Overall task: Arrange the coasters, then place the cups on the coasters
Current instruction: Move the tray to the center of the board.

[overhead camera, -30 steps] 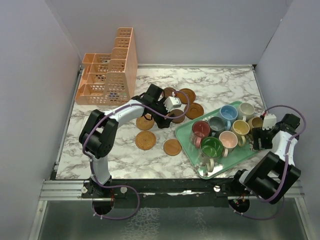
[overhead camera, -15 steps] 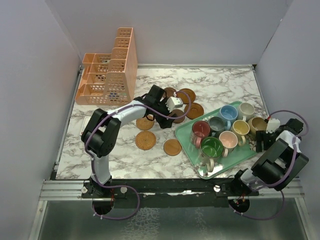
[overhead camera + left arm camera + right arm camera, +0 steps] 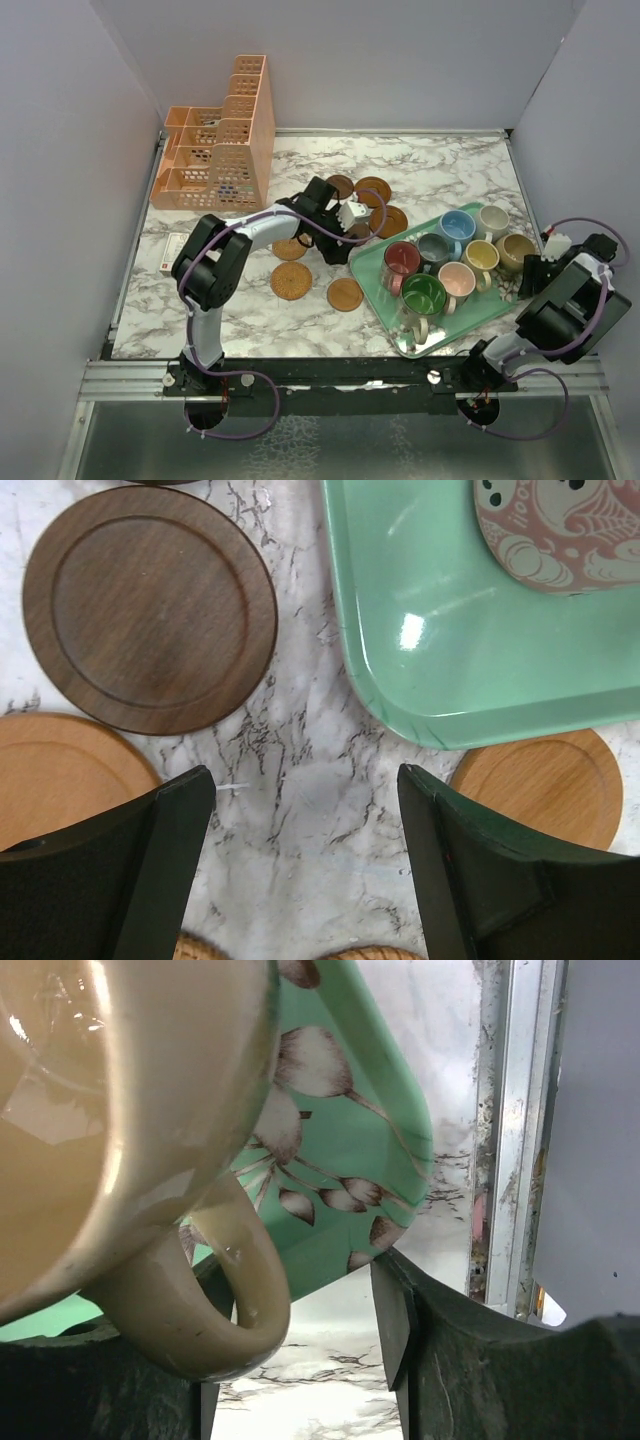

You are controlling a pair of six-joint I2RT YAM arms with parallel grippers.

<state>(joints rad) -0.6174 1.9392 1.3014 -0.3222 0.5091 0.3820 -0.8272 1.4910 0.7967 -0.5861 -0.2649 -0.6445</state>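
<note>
Several round brown coasters lie left of the tray, among them a dark coaster [image 3: 373, 190] [image 3: 150, 610] and light ones [image 3: 291, 281] [image 3: 540, 785]. My left gripper [image 3: 345, 225] [image 3: 305, 790] hovers open over bare marble between them, beside the tray's corner, holding nothing. The cups stand on the tray: red [image 3: 402, 258], green [image 3: 424, 293], pink [image 3: 457, 280], blue [image 3: 458, 225] and others. My right gripper [image 3: 530, 272] [image 3: 295, 1310] is at the tan cup [image 3: 516, 248] [image 3: 110, 1110]. Its jaws are at the tray's rim, with a gap showing on the right side.
The mint-green floral tray [image 3: 470, 318] [image 3: 450, 650] [image 3: 340, 1190] sits at the right, close to the table's metal edge rail [image 3: 500, 1130]. A peach lattice organiser [image 3: 215, 150] stands at the back left. A small white card [image 3: 172, 253] lies at the left edge.
My right arm has lowered slightly and its jaws have narrowed at the tray's rim. The left gripper has shifted slightly towards the tray corner.
</note>
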